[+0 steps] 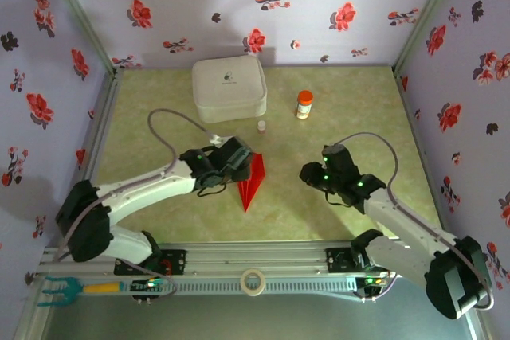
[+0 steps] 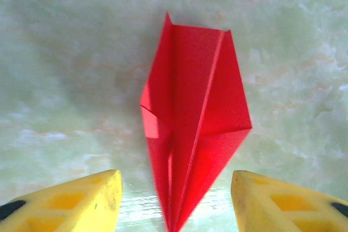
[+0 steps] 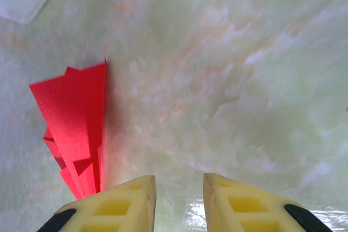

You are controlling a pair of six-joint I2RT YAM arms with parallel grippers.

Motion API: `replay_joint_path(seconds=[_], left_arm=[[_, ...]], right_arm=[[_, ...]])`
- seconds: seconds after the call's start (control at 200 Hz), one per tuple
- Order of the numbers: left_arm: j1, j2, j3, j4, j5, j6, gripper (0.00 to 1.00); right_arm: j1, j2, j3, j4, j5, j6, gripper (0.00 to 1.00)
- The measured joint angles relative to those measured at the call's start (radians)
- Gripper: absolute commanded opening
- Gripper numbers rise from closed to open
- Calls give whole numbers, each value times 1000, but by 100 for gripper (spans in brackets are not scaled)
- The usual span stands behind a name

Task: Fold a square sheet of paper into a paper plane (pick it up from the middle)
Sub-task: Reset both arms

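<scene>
The paper plane (image 1: 252,183) is a narrow bright red dart with a centre ridge, lying flat on the green table, its point toward the near edge. My left gripper (image 1: 242,163) sits at its left side. In the left wrist view the paper plane (image 2: 196,118) lies on the table beyond the yellow fingers (image 2: 81,202), its narrow tip reaching into the wide gap without touching either one; this gripper (image 2: 176,205) is open. My right gripper (image 1: 307,173) hovers to the plane's right. In the right wrist view that gripper (image 3: 179,202) is open on bare table, with the paper plane (image 3: 76,118) to its left.
A white rounded case (image 1: 229,87) stands at the back centre, an orange-capped bottle (image 1: 304,104) to its right and a small vial (image 1: 261,126) just beyond the plane. A tape roll (image 1: 253,282) rests on the front rail. Floral walls enclose three sides.
</scene>
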Motion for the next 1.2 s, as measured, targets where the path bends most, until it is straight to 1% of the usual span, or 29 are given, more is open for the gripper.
replay_joint_path(seconds=[0.03, 0.115, 0.2, 0.245, 0.305, 0.38, 0.445, 0.495, 0.555, 0.655, 0.695, 0.745, 0.81, 0.865, 0.94, 1.05, 1.14, 1.2], left_arm=[[10, -24, -22, 9, -4, 7, 53], [41, -87, -84, 34, -8, 30, 52], [71, -151, -152, 68, -11, 60, 53], [87, -189, -187, 83, -13, 84, 59], [111, -235, -224, 94, -23, 116, 70], [135, -304, -261, 103, -60, 175, 86], [154, -383, -299, 125, -103, 235, 93], [171, -454, -335, 152, -129, 285, 96], [205, -530, -365, 163, -153, 341, 99], [292, -611, -388, 183, -172, 405, 100], [338, -628, -395, 195, -176, 422, 100], [398, -633, -397, 200, -175, 435, 100], [505, -605, -391, 200, -151, 451, 100], [597, -549, -376, 200, -141, 460, 100], [677, -470, -362, 208, -125, 486, 100], [723, -390, -371, 284, -116, 552, 100], [731, -333, -401, 405, -136, 623, 100], [738, -298, -433, 501, -150, 680, 100]], right_arm=[[-2, -11, 5, -6, 16, -8, 34], [-6, -34, 11, -13, 54, -26, 35], [-7, -39, 11, -16, 79, -40, 38], [-8, -39, 13, -23, 97, -50, 40], [-8, -39, 24, -45, 137, -68, 45], [-8, -39, 50, -75, 214, -97, 55], [-8, -39, 78, -87, 302, -139, 63], [-11, -37, 99, -89, 368, -178, 69], [-20, -30, 118, -79, 446, -226, 71], [-37, 1, 123, -34, 552, -321, 78], [-48, 24, 122, -12, 586, -363, 79], [-63, 59, 121, 28, 624, -415, 80], [-85, 117, 112, 106, 678, -484, 81], [-106, 177, 98, 177, 715, -543, 82], [-146, 261, 74, 273, 736, -613, 83], [-230, 372, 39, 426, 706, -686, 83], [-303, 446, -12, 601, 629, -724, 83], [-336, 488, -28, 671, 573, -754, 84]])
